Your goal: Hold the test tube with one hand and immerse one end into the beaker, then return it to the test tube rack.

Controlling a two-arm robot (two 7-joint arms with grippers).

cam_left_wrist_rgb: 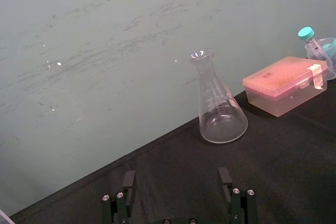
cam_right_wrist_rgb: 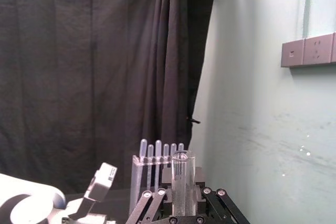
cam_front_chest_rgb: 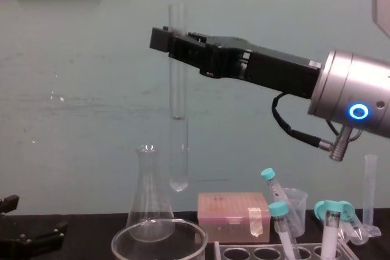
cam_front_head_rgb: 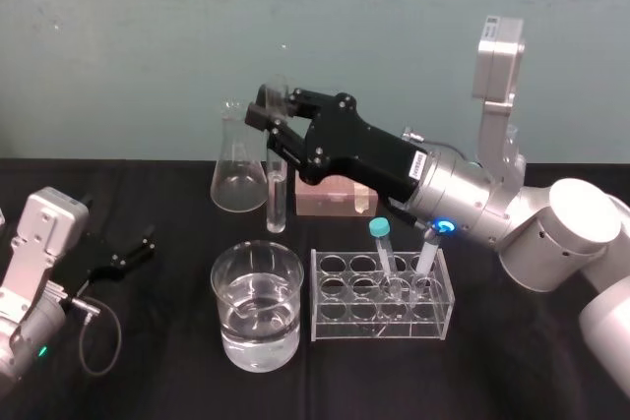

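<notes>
Right fingers: the right gripper (cam_front_chest_rgb: pixel 173 43) has its black fingers clamped on the long, clear, uncapped glass test tube (cam_front_chest_rgb: pixel 178 120), just below the open mouth. Most of the tube hangs free beneath.
Left fingers: the left gripper (cam_front_head_rgb: pixel 133 248) is spread and empty, parked near the worktop's left edge.
Tube position: upright in the air, with its rounded bottom above the wide, clear glass beaker (cam_front_head_rgb: pixel 256 249), which stands near the worktop's front edge. Whether the tube is directly over the opening cannot be told.
Hazard, slip: smooth glass held high on a narrow contact could slide or swing.
Hazard, impact: an off-centre descent would strike the thick rim.
Hazard, return: the clear plastic test tube rack (cam_front_head_rgb: pixel 321 292), just beside the beaker, holds teal-capped tubes (cam_front_head_rgb: pixel 382 253) that crowd the free holes.
Tube appearance: thin-walled, transparent, partly filled with clear liquid.
</notes>
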